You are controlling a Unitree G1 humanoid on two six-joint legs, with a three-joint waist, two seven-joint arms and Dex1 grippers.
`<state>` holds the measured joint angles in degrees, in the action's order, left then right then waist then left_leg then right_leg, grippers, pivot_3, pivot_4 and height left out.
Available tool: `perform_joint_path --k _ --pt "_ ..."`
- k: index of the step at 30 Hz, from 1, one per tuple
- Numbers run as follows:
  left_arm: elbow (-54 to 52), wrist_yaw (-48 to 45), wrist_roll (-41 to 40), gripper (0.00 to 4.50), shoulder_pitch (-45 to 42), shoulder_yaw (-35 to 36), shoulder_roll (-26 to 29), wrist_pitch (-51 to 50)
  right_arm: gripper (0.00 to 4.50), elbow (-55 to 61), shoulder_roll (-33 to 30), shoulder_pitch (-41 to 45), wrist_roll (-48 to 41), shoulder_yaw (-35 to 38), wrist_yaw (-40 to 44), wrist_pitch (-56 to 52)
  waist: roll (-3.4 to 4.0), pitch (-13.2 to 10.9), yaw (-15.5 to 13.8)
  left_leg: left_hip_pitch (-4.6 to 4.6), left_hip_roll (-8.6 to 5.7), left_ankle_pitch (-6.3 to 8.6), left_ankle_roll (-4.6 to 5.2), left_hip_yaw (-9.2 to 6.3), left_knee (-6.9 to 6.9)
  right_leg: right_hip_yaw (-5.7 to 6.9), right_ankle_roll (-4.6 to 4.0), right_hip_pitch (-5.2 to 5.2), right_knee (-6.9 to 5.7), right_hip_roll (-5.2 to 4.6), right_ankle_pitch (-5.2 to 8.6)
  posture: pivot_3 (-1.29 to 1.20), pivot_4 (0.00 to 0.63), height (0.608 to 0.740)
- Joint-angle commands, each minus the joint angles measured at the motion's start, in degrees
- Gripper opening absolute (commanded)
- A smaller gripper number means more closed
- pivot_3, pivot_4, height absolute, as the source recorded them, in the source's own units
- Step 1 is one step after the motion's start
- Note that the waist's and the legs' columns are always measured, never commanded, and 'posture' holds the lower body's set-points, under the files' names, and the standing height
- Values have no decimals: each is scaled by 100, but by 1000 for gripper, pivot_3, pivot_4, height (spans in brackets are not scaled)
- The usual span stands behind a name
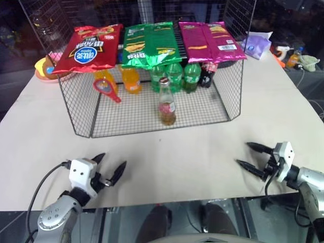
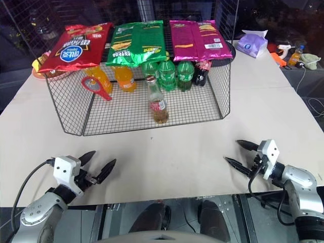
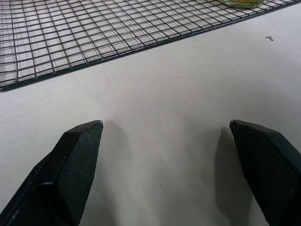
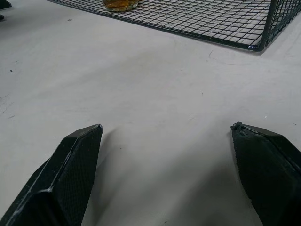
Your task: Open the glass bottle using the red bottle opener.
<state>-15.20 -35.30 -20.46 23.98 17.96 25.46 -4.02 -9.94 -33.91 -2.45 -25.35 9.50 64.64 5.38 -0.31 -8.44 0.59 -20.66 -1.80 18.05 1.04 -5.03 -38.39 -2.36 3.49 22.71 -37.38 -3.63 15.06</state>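
Both black two-fingered grippers, left [image 1: 110, 169] and right [image 1: 249, 155], hover spread wide and empty above the matte white table [image 1: 192, 152], short of the amber glass bottle [image 1: 166, 104] and flat red bottle opener [image 1: 105, 89].

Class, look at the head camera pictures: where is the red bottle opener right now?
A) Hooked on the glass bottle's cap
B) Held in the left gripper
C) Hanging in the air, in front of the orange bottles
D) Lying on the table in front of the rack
C: the red bottle opener hangs in the air, in front of the orange bottles, left of the glass bottle.
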Motion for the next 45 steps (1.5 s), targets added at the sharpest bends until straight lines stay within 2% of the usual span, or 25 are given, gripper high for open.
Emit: perform_joint_path --k 1,27,38,45 --pt "-148 -101 -123 4500 42 147 58 118 4421 30 -48 38 -101 192 74 171 0 0 0 0 0 0 0 0 0 0 0 0 0 0 0 0 150 740" --pt "4 -165 -166 4500 -218 151 54 100 4421 239 55 57 -124 79 124 289 0 0 0 0 0 0 0 0 0 1 0 0 0 0 0 0 150 740" --pt "255 642 -131 4500 -1607 249 -39 -153 4421 2140 558 258 -658 -374 -319 -417 1 -1 -3 -2 -2 -5 -9 -7 -1 5 1 3 -3 0 -1 0 150 740" --pt "1063 1118 270 4500 -3029 -53 -196 8 4421 2923 664 559 -721 -712 -656 -786 -3 -1 -36 -5 -8 -16 -29 -11 -3 20 2 6 -5 2 -1 0 150 740"
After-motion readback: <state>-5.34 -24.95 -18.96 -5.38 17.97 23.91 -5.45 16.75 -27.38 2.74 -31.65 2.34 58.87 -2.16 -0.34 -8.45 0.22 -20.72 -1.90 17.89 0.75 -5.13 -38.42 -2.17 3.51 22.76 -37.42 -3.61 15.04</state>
